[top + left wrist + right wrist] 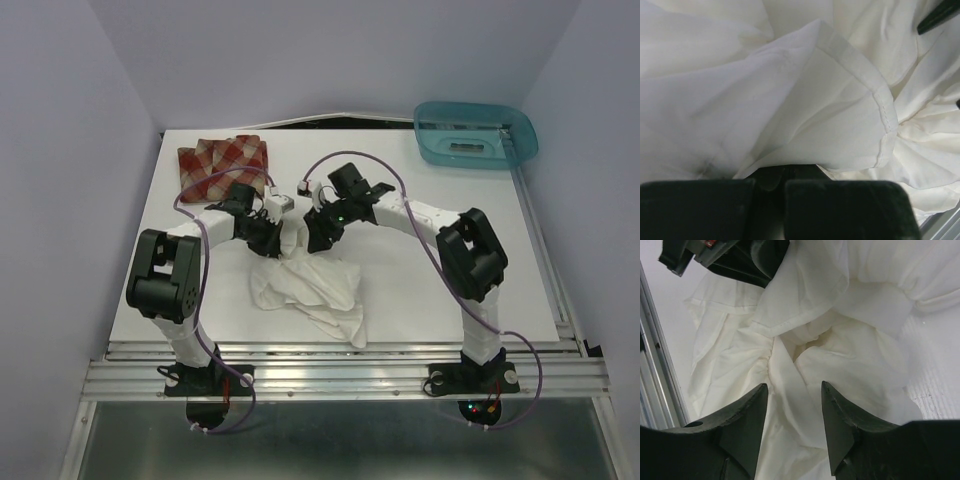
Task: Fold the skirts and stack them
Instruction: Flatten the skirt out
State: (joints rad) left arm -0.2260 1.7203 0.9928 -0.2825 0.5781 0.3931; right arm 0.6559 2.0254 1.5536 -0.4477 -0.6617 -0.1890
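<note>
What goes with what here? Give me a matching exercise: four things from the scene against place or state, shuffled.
Things:
1. plaid skirt
2. white skirt
3. teal basket
4. right gripper

Places or states:
A. at the table's far right corner
B. open, over white cloth
C. crumpled mid-table, between the two arms
D. lying flat at the table's far left

Pairs: 1-D, 2-C, 3-A, 4-B

White rectangular worktop (420,290) enclosed by plain pale-lavender walls (60,150) on left, far and right sides. Ribbed aluminium rails (340,365) run along its near edge.
</note>
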